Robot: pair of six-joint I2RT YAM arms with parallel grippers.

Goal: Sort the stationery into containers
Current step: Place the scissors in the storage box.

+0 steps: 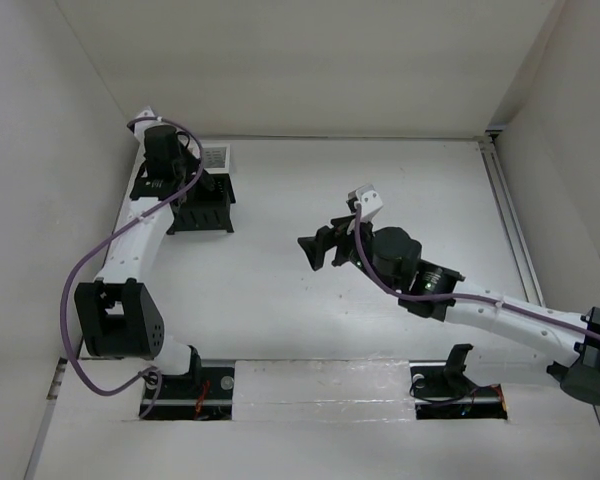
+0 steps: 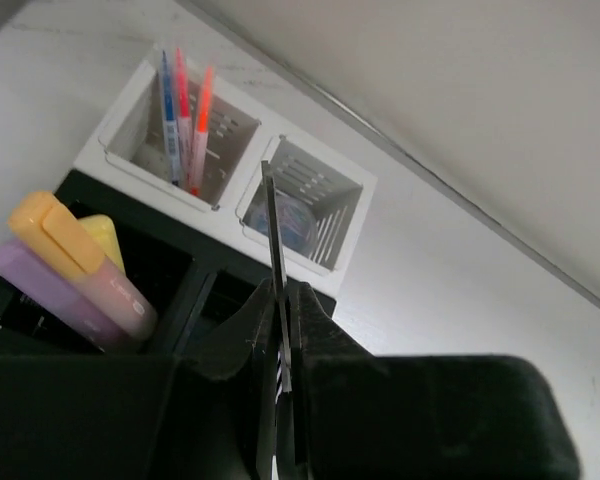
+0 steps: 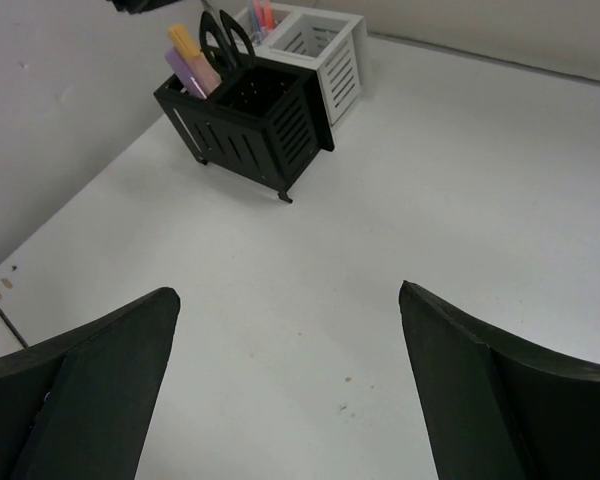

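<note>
My left gripper (image 2: 280, 305) is shut on the thin edge of the scissors' black handle, right above the black organiser (image 2: 130, 215). The blade tip points down. Yellow (image 2: 60, 235) and purple (image 2: 50, 290) markers stand in the black organiser's left compartment. Red, orange and blue pens (image 2: 185, 110) stand in the white organiser's left compartment, and a pale bluish piece (image 2: 290, 225) lies in its right one. My right gripper (image 3: 287, 290) is open and empty over bare table. In its view, black looped handles (image 3: 225, 35) stand above the black organiser (image 3: 250, 120).
The two organisers stand together at the back left, the white one (image 1: 212, 157) behind the black one (image 1: 205, 215), near the left wall. A rail (image 1: 510, 220) runs along the table's right edge. My right gripper (image 1: 320, 250) hangs over mid-table.
</note>
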